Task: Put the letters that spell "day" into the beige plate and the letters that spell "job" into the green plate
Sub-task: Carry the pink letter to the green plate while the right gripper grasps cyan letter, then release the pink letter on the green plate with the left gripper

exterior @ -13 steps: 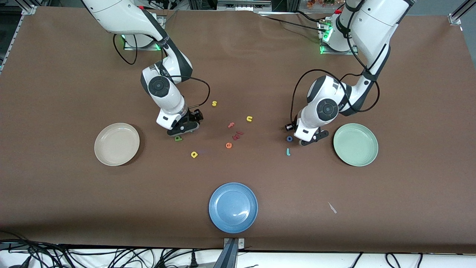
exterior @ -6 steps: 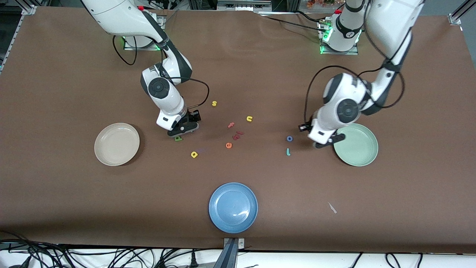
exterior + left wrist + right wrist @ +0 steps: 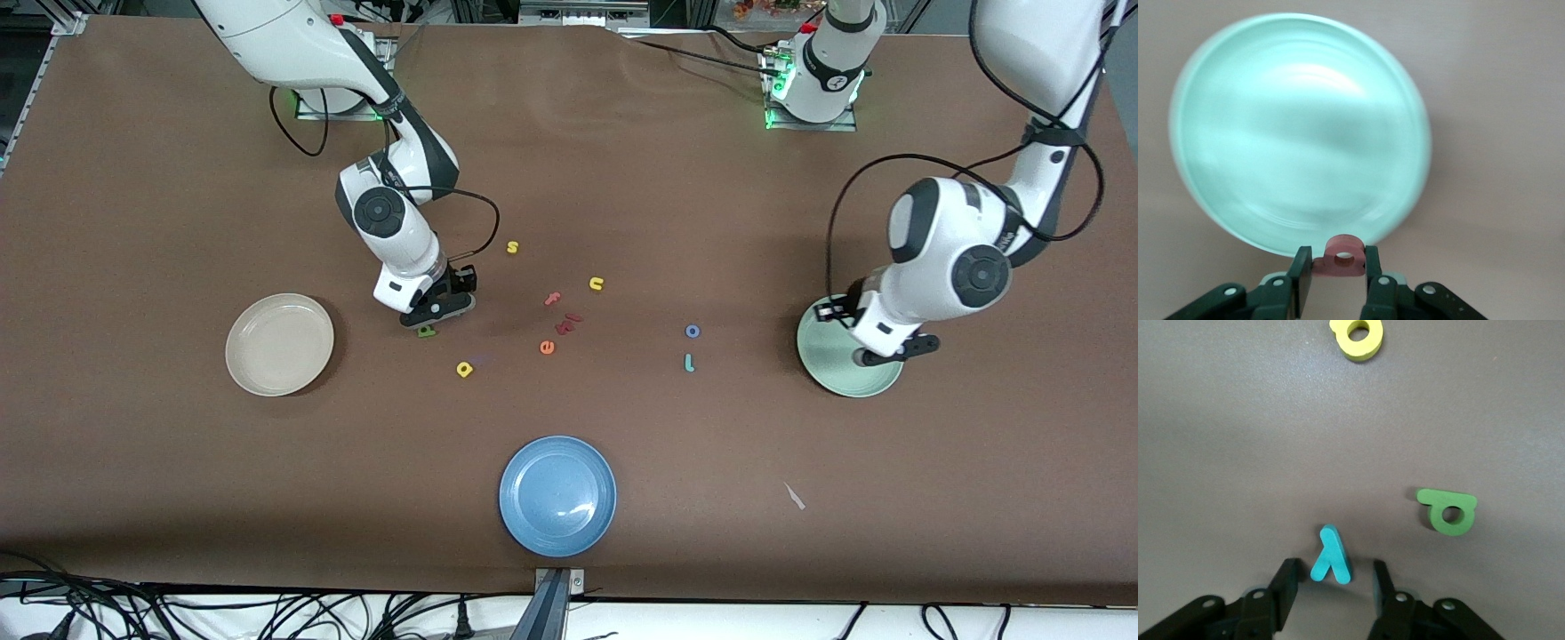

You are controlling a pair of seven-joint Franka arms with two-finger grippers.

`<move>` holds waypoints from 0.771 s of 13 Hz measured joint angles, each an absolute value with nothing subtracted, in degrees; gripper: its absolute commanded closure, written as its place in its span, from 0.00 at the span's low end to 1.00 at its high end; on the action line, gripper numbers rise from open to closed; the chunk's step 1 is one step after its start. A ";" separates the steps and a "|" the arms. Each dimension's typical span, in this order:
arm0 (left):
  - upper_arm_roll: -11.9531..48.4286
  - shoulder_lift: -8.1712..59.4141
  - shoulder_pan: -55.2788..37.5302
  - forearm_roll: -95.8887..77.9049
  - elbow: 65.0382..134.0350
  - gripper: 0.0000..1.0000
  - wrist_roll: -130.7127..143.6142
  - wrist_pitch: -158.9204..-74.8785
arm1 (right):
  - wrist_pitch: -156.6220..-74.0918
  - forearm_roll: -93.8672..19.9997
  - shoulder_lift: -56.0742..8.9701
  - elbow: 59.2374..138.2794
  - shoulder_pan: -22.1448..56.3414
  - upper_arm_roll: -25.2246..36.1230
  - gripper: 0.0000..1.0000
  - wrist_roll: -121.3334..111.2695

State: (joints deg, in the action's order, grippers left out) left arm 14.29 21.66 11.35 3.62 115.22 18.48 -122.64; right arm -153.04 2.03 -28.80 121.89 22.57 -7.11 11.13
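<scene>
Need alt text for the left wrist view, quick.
The left gripper is shut on the salmon-red "b", carried at the rim of the green plate, which fills most of the view on the brown table.

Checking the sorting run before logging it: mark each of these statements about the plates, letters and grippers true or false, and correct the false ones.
1. The left gripper holds a salmon-red letter over the green plate. True.
2. The beige plate already holds a letter. False: it holds none.
3. The right gripper is clamped on the teal "y". False: its fingers stand on either side of the letter with gaps, not yet touching it.
4. The blue ring "o" and the teal "j" lie on the table. True.
5. The dark green letter lies in the blue plate. False: it lies on the table beside the "y".
</scene>
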 measured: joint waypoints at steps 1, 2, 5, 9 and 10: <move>14.29 22.92 12.21 4.65 114.92 0.69 18.01 -122.78 | -153.04 2.04 -28.80 121.87 22.57 -7.10 0.60 11.09; 14.30 24.40 12.45 4.76 114.34 0.48 17.69 -122.94 | -153.04 2.05 -28.80 121.84 22.57 -7.06 0.61 11.07; 14.70 27.86 12.35 4.76 112.55 0.00 17.64 -123.45 | -153.04 2.06 -28.80 121.80 22.57 -7.04 0.66 11.04; 16.33 28.12 12.20 4.76 109.75 0.00 19.71 -123.43 | -153.04 2.05 -28.80 121.77 22.57 -7.00 0.68 11.04; 17.80 28.10 12.15 4.76 108.86 0.00 22.44 -123.42 | -153.04 2.05 -28.80 121.76 22.57 -7.00 0.72 11.03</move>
